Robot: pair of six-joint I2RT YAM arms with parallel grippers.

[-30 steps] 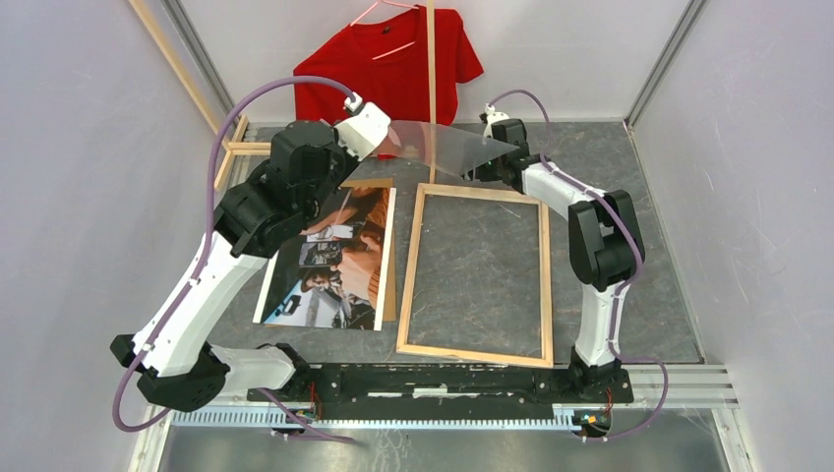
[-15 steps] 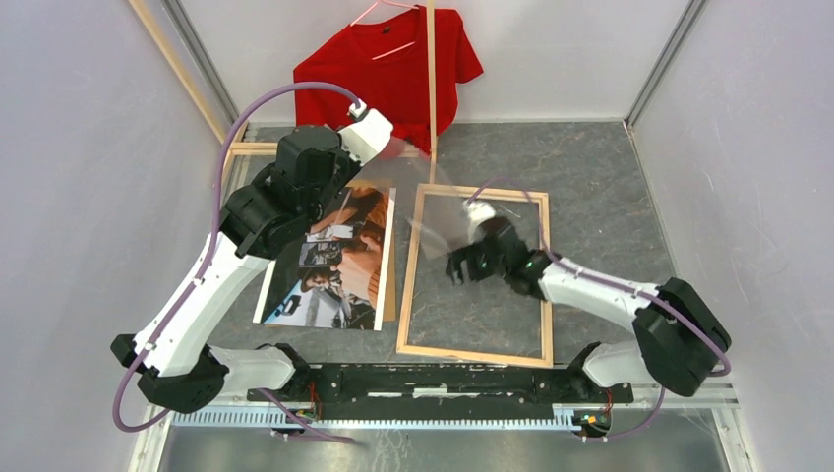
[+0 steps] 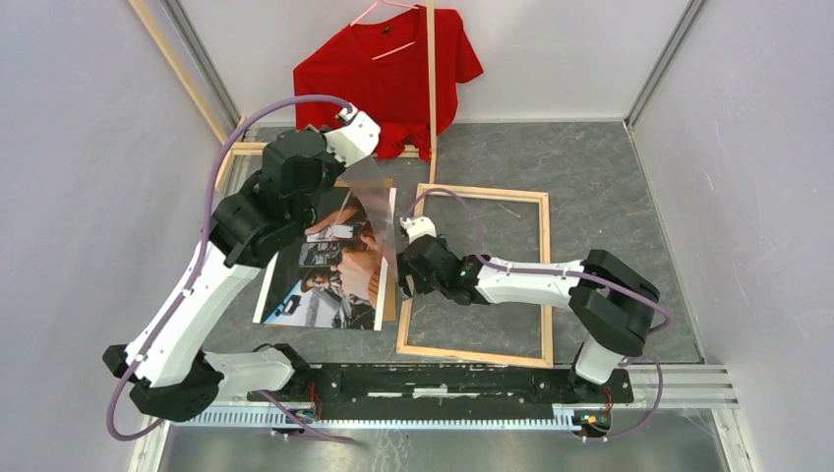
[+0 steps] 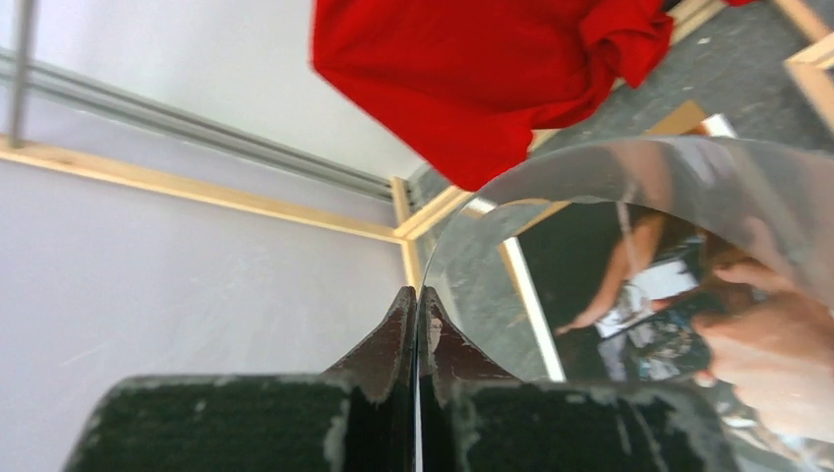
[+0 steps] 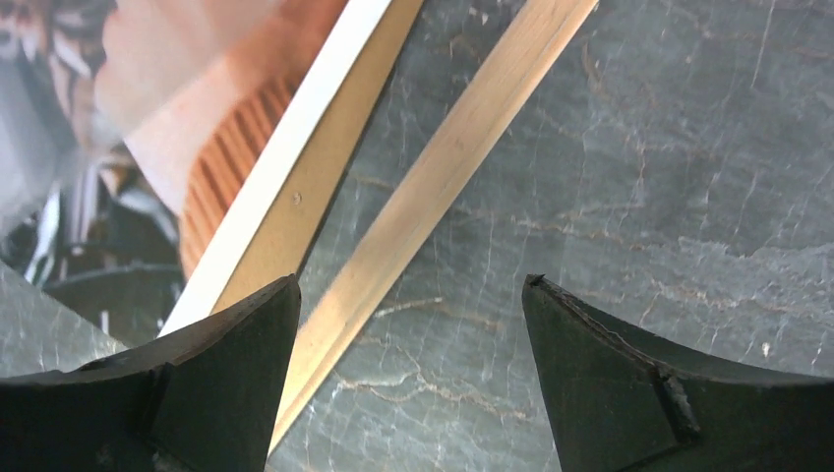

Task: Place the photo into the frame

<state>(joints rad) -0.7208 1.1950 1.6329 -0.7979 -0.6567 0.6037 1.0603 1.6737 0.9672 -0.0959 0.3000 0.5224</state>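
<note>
Counting things: one photo (image 3: 329,265), one frame (image 5: 450,167), one clear sheet (image 4: 639,177), one red shirt (image 3: 388,69) and two arms. The photo lies flat on the worktop (image 3: 610,197) at the frame's 9 o'clock, just beside it, on a brown board (image 5: 320,167). The left wrist view shows the left end effector (image 4: 417,295) pinched tight on the sheet's edge. The right end effector (image 5: 411,285) gapes wide, holding nothing, over the frame's left rail. From above, the sheet's outline is hard to trace.

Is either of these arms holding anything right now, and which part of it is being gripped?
The left gripper is pinched shut on the edge of a clear flexible sheet. The right gripper is open above a wooden rail of the frame, holding nothing.
</note>
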